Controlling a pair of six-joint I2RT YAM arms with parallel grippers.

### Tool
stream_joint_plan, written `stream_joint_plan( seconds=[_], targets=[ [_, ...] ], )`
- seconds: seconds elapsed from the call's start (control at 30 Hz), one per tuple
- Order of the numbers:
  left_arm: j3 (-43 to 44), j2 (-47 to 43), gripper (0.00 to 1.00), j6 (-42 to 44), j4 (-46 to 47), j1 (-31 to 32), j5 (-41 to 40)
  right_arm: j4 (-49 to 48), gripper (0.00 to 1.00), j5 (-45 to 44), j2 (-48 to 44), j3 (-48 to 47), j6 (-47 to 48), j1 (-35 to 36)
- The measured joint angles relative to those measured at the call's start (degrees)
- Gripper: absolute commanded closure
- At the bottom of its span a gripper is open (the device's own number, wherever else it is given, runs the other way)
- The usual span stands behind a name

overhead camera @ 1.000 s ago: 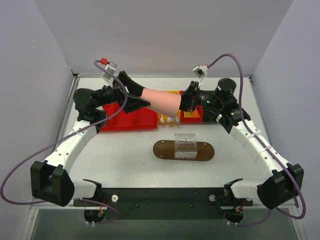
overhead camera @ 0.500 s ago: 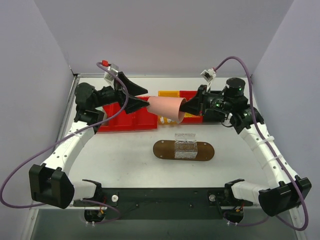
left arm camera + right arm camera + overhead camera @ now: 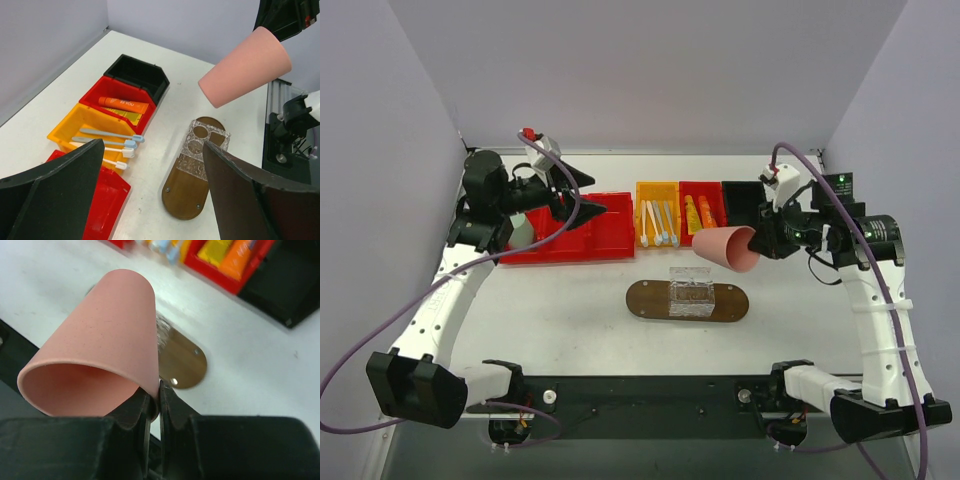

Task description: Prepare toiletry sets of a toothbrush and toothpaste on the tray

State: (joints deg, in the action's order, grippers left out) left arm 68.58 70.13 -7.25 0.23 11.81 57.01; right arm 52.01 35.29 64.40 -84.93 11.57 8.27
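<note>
The dark brown oval tray (image 3: 645, 300) lies mid-table with a clear holder (image 3: 690, 290) on it; it also shows in the left wrist view (image 3: 187, 192) and the right wrist view (image 3: 182, 362). Toothbrushes (image 3: 658, 222) lie in a yellow bin (image 3: 658, 190), also seen in the left wrist view (image 3: 107, 142). Toothpaste tubes (image 3: 698, 213) lie in a red bin (image 3: 705, 188). My right gripper (image 3: 756, 245) is shut on the rim of a pink cup (image 3: 728, 248), held tilted in the air right of the tray. My left gripper (image 3: 578, 196) is open and empty above the red bins.
A large red bin (image 3: 570, 235) sits at the left. A black bin (image 3: 740, 200) stands right of the small red one. The table's far edge meets the back wall.
The left gripper let go of the pink cup and drew back left. The right arm carried the cup right and toward the near side, clear of the bins.
</note>
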Motion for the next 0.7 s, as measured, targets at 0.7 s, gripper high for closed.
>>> stream_joint_plan(
  seconds=[0.7],
  targets=[
    [0.8, 1.6, 0.08, 18.3, -16.5, 0.0, -5.8, 13.8, 1.00, -19.3, 10.0, 5.8, 9.4, -3.7]
  ],
)
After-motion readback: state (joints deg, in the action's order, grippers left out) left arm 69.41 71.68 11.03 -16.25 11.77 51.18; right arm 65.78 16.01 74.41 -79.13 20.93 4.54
